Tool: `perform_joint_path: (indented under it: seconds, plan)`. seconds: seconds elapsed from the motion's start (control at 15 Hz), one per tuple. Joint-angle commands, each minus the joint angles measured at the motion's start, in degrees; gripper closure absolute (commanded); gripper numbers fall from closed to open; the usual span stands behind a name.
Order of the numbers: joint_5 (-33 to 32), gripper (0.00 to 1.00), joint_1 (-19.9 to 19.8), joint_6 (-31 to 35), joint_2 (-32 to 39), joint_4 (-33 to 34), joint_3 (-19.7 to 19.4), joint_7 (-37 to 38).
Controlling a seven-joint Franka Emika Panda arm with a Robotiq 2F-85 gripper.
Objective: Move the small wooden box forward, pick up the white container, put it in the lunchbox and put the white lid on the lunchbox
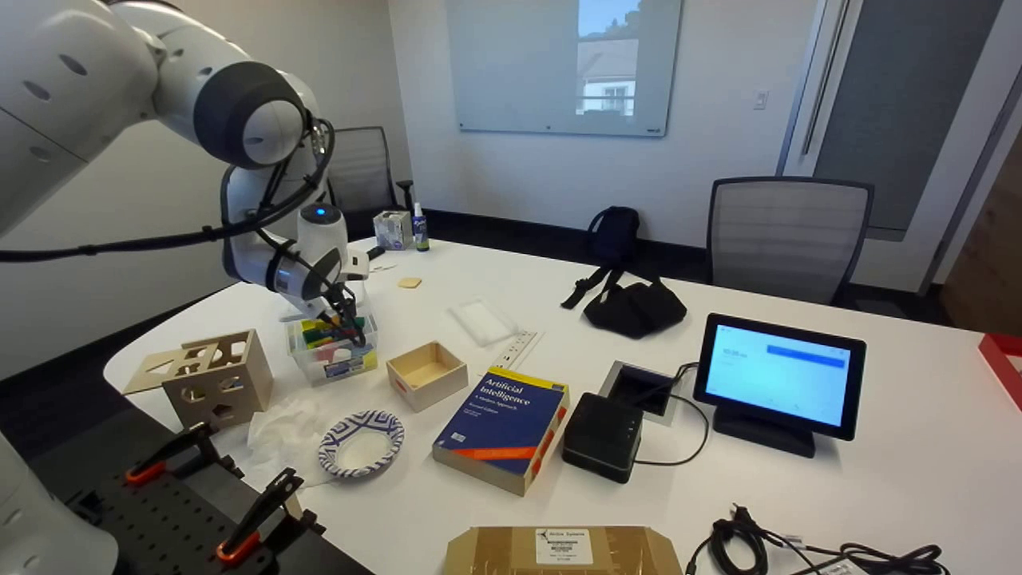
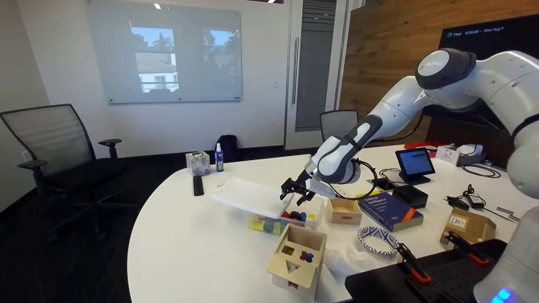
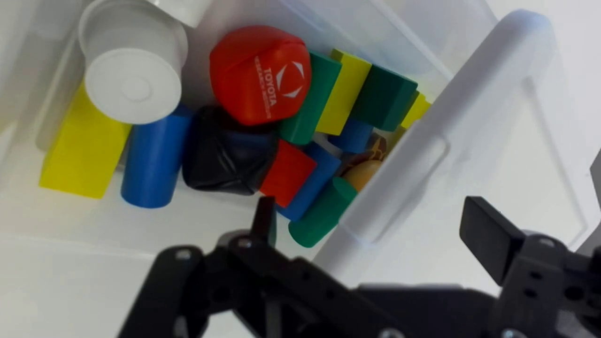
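Observation:
The lunchbox, a translucent plastic box (image 1: 307, 363) (image 2: 318, 214) (image 3: 211, 218), holds coloured blocks and a red ball-like piece. The white container, a white cup (image 3: 136, 84), is inside it, its round base facing the wrist camera. The white lid (image 2: 248, 198) (image 3: 507, 155) leans tilted on one end of the lunchbox. My gripper (image 1: 350, 329) (image 2: 292, 200) (image 3: 368, 203) is open and empty above the lunchbox. In the wrist view one finger is over the box's inside, the other over the lid, whose edge lies between them. The small wooden box (image 1: 431, 391) (image 2: 335, 216) stands beside the lunchbox.
A wooden cube with holes (image 1: 247, 375) (image 2: 300, 256) stands close to the lunchbox. A thick blue book (image 1: 499, 415), a patterned bowl (image 1: 383, 463) and crumpled paper (image 1: 275, 431) are nearby. A shallow translucent rectangular piece (image 1: 483, 321) lies behind the wooden box.

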Motion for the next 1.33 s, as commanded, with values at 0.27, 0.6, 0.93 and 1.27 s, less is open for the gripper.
perform_joint_path:
  seconds: [0.27,0.6,0.93,1.27]
  plan:
    - [15.81,0.00,4.90,-6.70,3.02,8.82,-0.51,-13.30]
    - [20.22,0.26,8.26,-10.10,3.47,12.75,-2.74,-15.64]
    - [23.28,0.61,9.60,-8.87,2.27,11.99,-3.84,-15.53]
    - [26.37,0.93,7.93,-2.72,-0.89,4.98,-1.78,-15.11]
